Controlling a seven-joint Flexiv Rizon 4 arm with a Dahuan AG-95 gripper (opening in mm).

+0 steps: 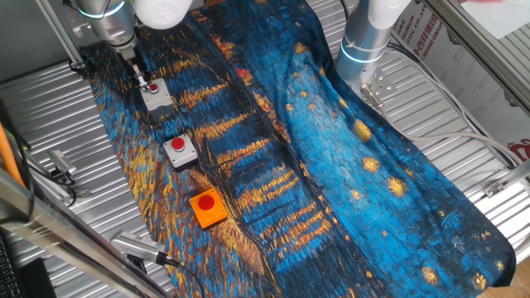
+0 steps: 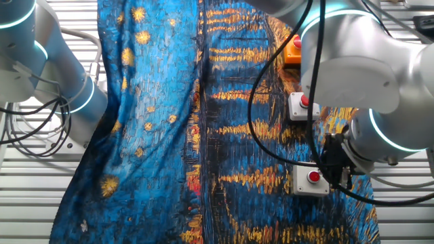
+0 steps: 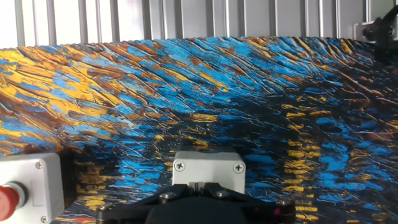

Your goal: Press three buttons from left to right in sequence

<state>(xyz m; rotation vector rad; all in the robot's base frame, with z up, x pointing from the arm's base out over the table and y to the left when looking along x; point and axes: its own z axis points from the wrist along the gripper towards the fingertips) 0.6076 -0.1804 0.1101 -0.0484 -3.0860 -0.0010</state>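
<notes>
Three buttons lie in a row on a blue and gold painted cloth (image 1: pixel 331 157). The first button (image 1: pixel 155 93) has a grey base and a red cap, and my gripper (image 1: pixel 141 76) hangs right over it. In the hand view its grey box (image 3: pixel 208 167) sits just under the fingertips (image 3: pixel 198 185), which touch each other; the cap is hidden there. The other fixed view shows that cap (image 2: pixel 314 177) next to the gripper (image 2: pixel 337 175); I cannot tell if they touch. The second grey button (image 1: pixel 179 151) and the orange-based button (image 1: pixel 207 206) stand further along.
A second robot arm (image 1: pixel 368 33) stands at the cloth's far side. The cloth lies on a ribbed metal table (image 1: pixel 464 108). Metal tools (image 1: pixel 62 170) and a handle (image 1: pixel 137 247) lie beside the cloth. Black cables (image 2: pixel 264 74) hang over the buttons.
</notes>
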